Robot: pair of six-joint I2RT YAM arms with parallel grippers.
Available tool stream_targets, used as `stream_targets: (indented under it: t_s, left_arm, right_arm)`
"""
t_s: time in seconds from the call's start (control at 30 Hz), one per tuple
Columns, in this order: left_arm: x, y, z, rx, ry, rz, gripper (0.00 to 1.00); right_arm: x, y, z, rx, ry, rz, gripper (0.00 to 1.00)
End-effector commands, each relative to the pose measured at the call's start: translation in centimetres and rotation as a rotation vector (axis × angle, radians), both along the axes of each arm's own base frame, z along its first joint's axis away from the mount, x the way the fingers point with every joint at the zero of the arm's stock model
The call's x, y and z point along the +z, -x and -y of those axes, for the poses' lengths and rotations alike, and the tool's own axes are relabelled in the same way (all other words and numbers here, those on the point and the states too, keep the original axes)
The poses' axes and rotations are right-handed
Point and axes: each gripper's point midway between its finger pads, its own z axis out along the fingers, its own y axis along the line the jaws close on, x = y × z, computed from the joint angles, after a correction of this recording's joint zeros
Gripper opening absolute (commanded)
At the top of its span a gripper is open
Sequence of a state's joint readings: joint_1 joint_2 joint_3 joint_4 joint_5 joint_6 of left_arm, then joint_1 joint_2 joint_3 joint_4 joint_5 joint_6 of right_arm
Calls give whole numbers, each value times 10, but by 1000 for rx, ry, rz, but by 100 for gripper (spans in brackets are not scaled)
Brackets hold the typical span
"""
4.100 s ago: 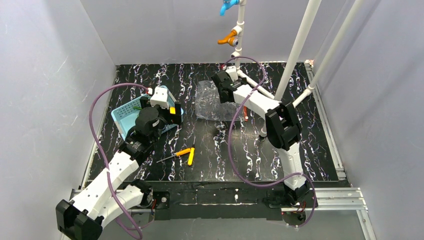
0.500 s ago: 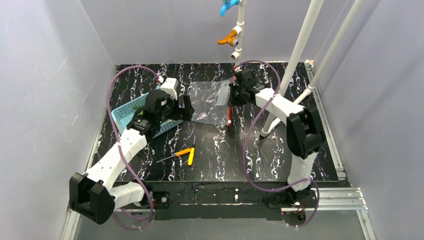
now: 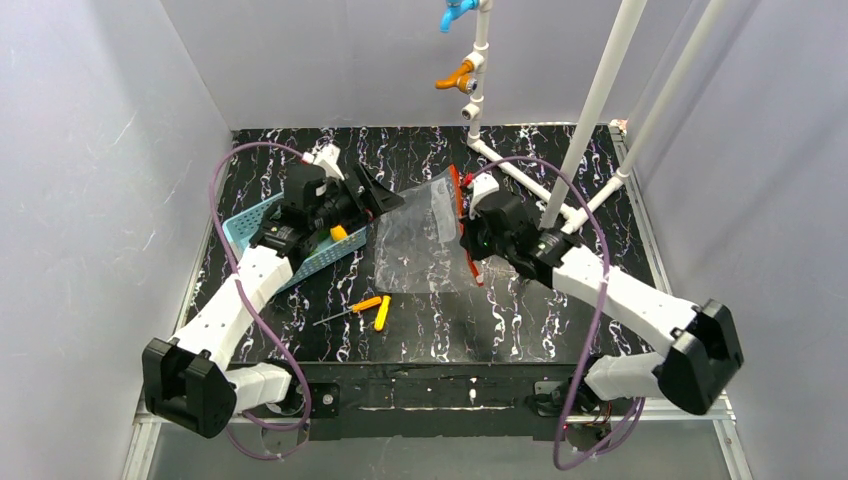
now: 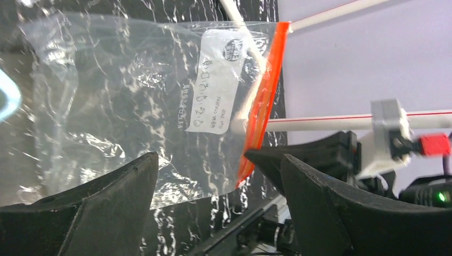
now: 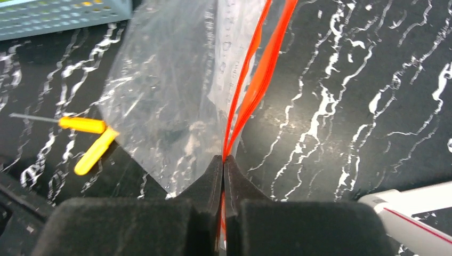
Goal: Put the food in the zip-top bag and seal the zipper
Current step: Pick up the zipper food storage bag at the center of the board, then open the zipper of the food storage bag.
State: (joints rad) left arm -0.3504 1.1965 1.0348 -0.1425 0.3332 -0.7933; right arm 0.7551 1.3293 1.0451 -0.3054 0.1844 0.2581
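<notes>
The zip-top bag (image 3: 420, 240) hangs lifted off the table between the two arms. It is empty, as far as the clear plastic shows. Its zipper (image 5: 261, 80) runs straight ahead from the right gripper (image 5: 223, 160), the long axis in line with the fingers. In the top view the strip goes from the far end down toward the arm bases.

The right gripper's jaws are pressed together partway along that strip. Just beyond the pinch the two red-orange lips seem to part a little, so the mouth is probably not sealed there.

The left gripper (image 4: 218, 160) faces the bag from the other side. The clear panel fills the space ahead of its fingers, and the zipper is just right of the middle of its view. Its jaws stand wide apart and hold nothing. I cannot tell whether its fingertips touch the plastic.

The food has not gone in. One yellow piece (image 3: 340, 232) sits in the light blue basket (image 3: 258, 222), just behind and below the left gripper. That makes the left arm the nearer one for fetching it. Opening the mouth, by my reading, needs a second grip at the strip the right arm already holds.
</notes>
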Motion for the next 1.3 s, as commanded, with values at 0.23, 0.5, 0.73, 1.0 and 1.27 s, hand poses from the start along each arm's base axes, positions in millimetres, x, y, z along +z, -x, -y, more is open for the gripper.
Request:
stream_targets:
  t_s: [0.23,0.5,0.73,1.0,1.27]
  left_arm:
    - [-12,22,52,56,-78,-115,62]
    - [-5,23,73,58,-267,28,70]
    - [-9,16,87,52,-437,76,69]
    - [-14,12,93,76,-471,84,54]
    - [-13,17,90,66,-461,88,48]
  right_arm:
    - [31,30,-20,146,-154,156,1]
    - [32,35,-27,181,-176,149,1]
    - [42,38,-24,181,-197,170,1]
    - [48,39,-22,178,-215,190,1]
    - [43,38,-25,174,-210,171,1]
